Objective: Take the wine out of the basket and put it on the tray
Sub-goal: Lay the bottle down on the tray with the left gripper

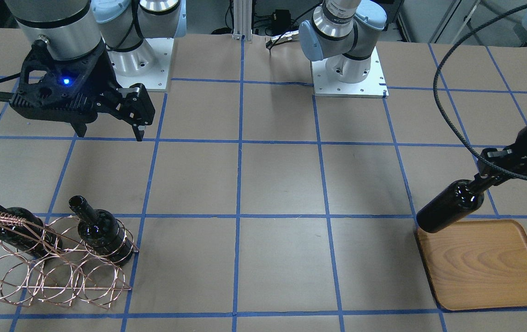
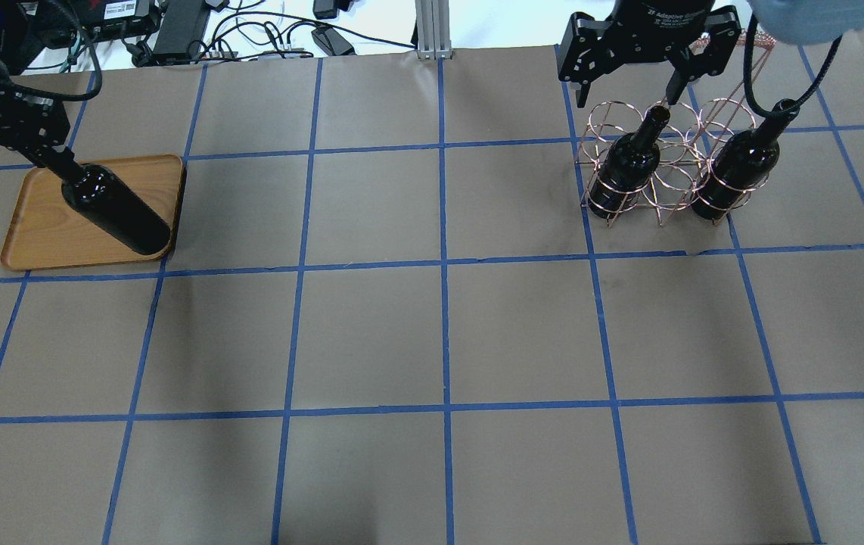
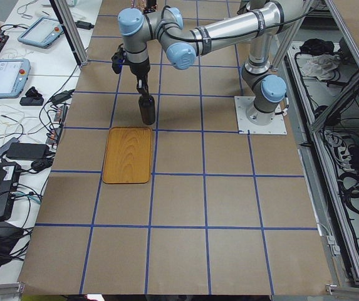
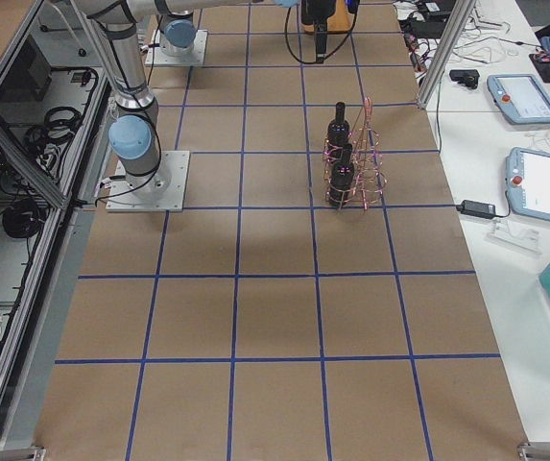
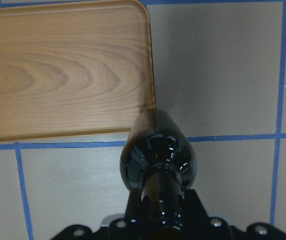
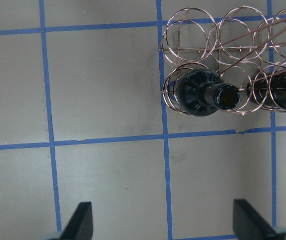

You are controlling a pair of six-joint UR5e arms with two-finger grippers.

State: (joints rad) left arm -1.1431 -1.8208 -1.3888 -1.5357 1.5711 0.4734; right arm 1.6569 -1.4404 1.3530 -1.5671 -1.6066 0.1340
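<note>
My left gripper (image 1: 492,173) is shut on the neck of a black wine bottle (image 1: 450,207). It holds the bottle tilted, base down, over the edge of the wooden tray (image 1: 489,267). The left wrist view shows the bottle (image 5: 157,155) over the tray's corner (image 5: 63,70). Two more bottles (image 2: 629,163) (image 2: 735,166) stand in the copper wire basket (image 2: 674,163). My right gripper (image 2: 625,97) is open and empty, hovering above the table beside the basket. In the right wrist view the nearer bottle (image 6: 197,92) sits ahead of its spread fingers.
The table is brown paper with a blue tape grid. The two arm bases (image 1: 349,69) (image 1: 141,64) stand at its robot side. A black cable (image 1: 448,115) loops above the tray area. The middle of the basket (image 1: 56,272) holds no bottle.
</note>
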